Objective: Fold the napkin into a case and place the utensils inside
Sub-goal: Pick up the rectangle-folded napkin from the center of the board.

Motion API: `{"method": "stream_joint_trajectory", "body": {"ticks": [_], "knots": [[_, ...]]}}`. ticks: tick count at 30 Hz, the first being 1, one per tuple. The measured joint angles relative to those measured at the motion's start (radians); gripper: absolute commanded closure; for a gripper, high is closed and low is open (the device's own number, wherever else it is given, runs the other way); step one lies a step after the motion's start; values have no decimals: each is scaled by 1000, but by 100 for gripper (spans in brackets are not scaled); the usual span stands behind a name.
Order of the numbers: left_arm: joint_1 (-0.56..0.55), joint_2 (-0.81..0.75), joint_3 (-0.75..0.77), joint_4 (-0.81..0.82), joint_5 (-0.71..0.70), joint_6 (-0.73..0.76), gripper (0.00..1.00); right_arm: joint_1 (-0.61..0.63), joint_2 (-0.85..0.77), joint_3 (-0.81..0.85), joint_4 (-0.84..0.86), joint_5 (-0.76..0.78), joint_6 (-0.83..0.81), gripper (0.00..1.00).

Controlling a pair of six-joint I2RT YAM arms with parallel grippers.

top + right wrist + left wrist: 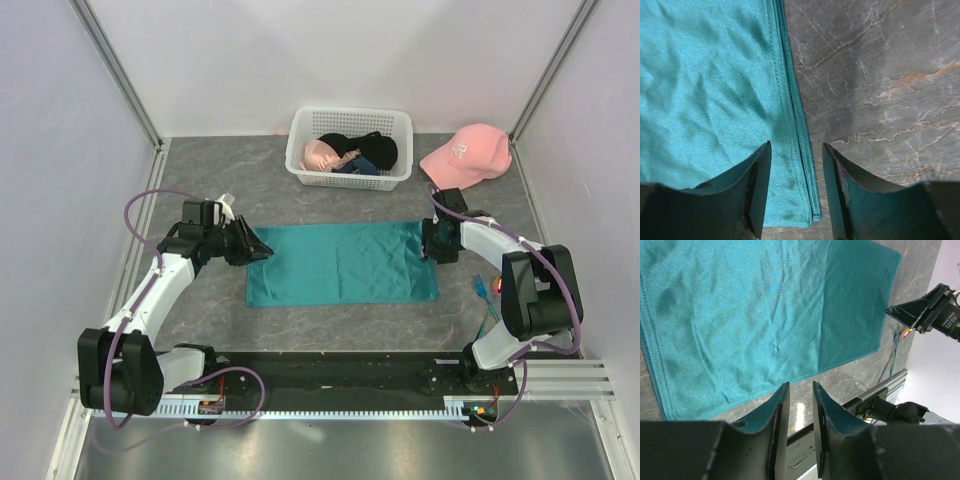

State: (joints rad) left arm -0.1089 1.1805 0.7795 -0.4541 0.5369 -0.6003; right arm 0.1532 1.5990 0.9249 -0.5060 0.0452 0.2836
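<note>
between the left gripper (264, 250) and right gripper (426, 244) (both parted, empty) lies the napkin (340, 265).

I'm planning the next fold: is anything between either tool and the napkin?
Nothing visible is. The left tool sits at the napkin's left edge, and the right tool's open jaws straddle its right edge.

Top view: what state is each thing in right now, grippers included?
napkin: folded flat into a layered rectangle, not gripped.
left gripper: open slightly, empty, at the napkin's left edge.
right gripper: open, empty, over the napkin's right edge.
utensils: lying on the table right of the napkin, not inside.
basket: upright, holding garments.
cap: upright, beside the basket.
</note>
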Motion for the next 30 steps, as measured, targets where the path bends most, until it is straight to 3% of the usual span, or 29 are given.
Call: {"method": "stream_joint_trajectory", "body": {"ticks": [15,22,30], "knots": [[0,-5,-1,8,23,10,51,17,25,-15,16,29,8,60],[0,-3,-1,8,23,13,50,31,32,-12,24,36,10,69],[0,-1,-1,8,26,14,50,33,32,-12,39,12,8,91]]}}
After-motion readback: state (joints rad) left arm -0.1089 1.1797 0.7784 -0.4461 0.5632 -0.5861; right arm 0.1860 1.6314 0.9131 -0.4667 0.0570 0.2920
